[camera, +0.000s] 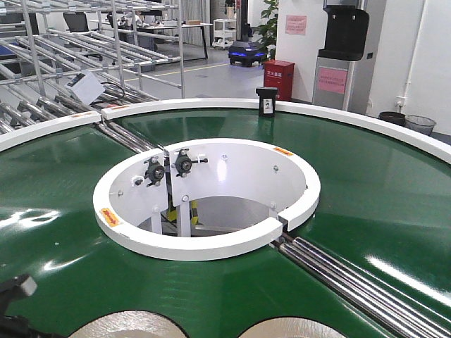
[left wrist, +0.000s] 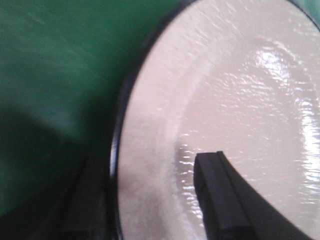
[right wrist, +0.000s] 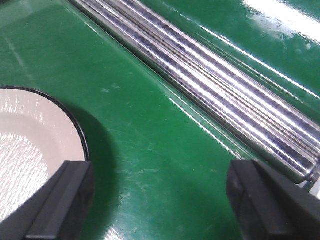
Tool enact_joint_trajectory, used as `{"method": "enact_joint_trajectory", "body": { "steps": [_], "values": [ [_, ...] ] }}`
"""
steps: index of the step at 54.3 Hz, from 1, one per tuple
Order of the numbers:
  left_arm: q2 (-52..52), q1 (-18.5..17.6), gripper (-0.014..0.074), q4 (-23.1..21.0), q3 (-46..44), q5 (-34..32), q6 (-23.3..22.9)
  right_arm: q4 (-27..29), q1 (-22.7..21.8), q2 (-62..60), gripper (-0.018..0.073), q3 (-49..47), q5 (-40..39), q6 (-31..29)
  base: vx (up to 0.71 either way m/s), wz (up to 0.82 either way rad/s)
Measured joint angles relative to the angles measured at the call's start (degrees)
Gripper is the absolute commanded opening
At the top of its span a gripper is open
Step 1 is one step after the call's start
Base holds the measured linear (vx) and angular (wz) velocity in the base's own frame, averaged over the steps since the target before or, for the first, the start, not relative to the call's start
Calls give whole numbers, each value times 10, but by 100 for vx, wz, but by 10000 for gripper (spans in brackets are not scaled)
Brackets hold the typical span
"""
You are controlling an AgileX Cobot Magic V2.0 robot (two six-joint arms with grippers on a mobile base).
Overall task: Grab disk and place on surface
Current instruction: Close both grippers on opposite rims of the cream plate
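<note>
**Cream disk straddled, grasp not yet closed**

Cream-glazed and dark-rimmed, lying flat on the glossy green belt (camera: 380,190) at the near edge of the front view — the disk (left wrist: 235,85), filling most of the left wrist view. Low over it, the left end effector (left wrist: 150,167) spread apart: one black finger (left wrist: 220,200) over the glazed face, the other a dark blur just outside the rim, rim between the two. No sign of a clamp yet; wrist view smeared, so exact contact impossible to tell.

Off to the right, the right end effector (right wrist: 162,172) likewise spread wide and holding nothing, bare belt between its fingers (right wrist: 65,205), a second disk (right wrist: 30,145) just beside one finger and steel rollers (right wrist: 210,85) on the other side.

Step in hand, by judgement: the grab itself, just short of closing. Early in the task, with nothing lifted and nothing placed. Next move likely to call for a firm close across the rim, then a level lift clear of the belt — slick glaze, so a shallow bite apt to slip. After that, a carry away from the belt to the dark counter, nowhere in these views; no telling from here which way. Worth minding on the way: the second disk close by, the rollers, and the white inner ring (camera: 211,246) further up the belt.
</note>
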Motion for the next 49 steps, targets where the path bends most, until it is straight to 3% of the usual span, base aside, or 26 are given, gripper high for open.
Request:
{"method": "enact_joint_trajectory", "body": {
  "steps": [8, 13, 19, 27, 36, 43, 49],
  "values": [
    [30, -12, 472, -6, 0, -2, 2, 0, 0, 0, 585, 0, -1, 0, 0, 0],
    [36, -12, 422, -17, -2, 3, 2, 0, 0, 0, 585, 0, -1, 0, 0, 0],
    [38, -10, 267, -33, -2, 13, 2, 0, 0, 0, 585, 0, -9, 0, 0, 0],
    [25, -10, -13, -64, -4, 52, -4, 0, 0, 0, 585, 0, -17, 0, 0, 0],
    [-11, -11, -8, -61, -4, 56, -13, 13, 0, 2, 585, 0, -11, 0, 0, 0],
    [-51, -1, -7, -36, 0, 35, -28, 81, -3, 31, 585, 0, 29, -7, 0, 0],
    [-89, 21, -7, -15, 0, 19, -48, 159, -26, 90, 585, 0, 62, -61, 0, 0]
  ]
}}
